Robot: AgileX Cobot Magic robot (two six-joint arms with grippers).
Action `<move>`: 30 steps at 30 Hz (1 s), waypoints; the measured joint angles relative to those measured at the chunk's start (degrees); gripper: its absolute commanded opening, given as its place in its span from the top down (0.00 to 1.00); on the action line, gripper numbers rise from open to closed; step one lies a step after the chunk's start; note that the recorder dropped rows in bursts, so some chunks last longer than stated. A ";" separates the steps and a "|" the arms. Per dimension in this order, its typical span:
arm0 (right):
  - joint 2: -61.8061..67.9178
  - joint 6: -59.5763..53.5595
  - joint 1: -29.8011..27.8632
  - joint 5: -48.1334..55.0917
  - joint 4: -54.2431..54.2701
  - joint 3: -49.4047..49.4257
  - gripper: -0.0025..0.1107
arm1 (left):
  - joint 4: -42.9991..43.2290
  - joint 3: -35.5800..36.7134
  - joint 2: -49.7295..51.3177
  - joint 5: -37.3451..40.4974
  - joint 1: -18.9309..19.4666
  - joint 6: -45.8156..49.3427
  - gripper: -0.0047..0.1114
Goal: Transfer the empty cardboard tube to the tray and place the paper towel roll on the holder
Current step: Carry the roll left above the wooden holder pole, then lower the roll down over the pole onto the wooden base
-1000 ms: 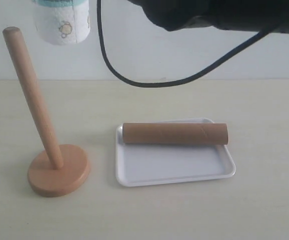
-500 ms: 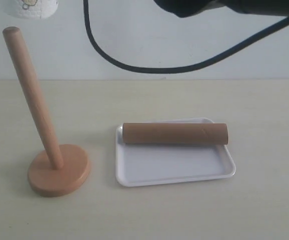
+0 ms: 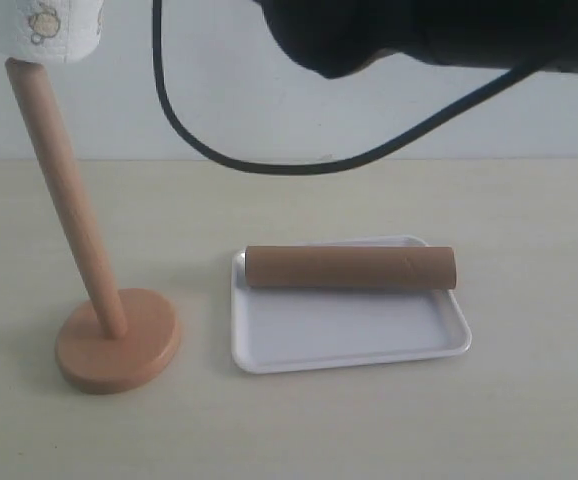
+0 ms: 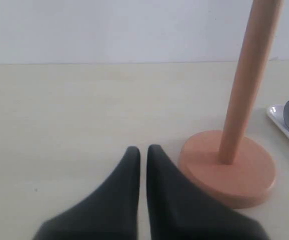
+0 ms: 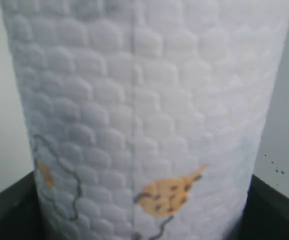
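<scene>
Embossed white, yellow-figured paper towel roll (image 3: 47,30) at eleven o'clock, clamped in right tool (image 5: 144,220); left tool (image 4: 143,151) pressed together.

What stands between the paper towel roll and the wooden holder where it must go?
Nothing visible. The paper towel roll hangs right at the top of the holder pole, and the cardboard tube lies aside on the tray.

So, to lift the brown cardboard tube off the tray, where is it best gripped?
Probably grip the cardboard tube at its middle, coming from straight above, jaws closing across its width. It lies flat along the far side of the tray, so its ends offer no balanced hold.
</scene>
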 measured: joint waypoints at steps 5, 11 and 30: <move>1.20 0.73 0.00 0.00 -1.08 0.00 0.98 | 0.00 0.00 0.00 0.00 0.00 0.00 0.92; 1.30 1.20 0.00 1.10 -2.38 0.00 0.98 | 0.00 0.00 0.00 0.00 0.00 0.00 0.92; 9.73 1.67 0.00 2.06 -2.81 0.00 0.98 | 0.00 0.00 0.00 0.00 0.00 0.00 0.92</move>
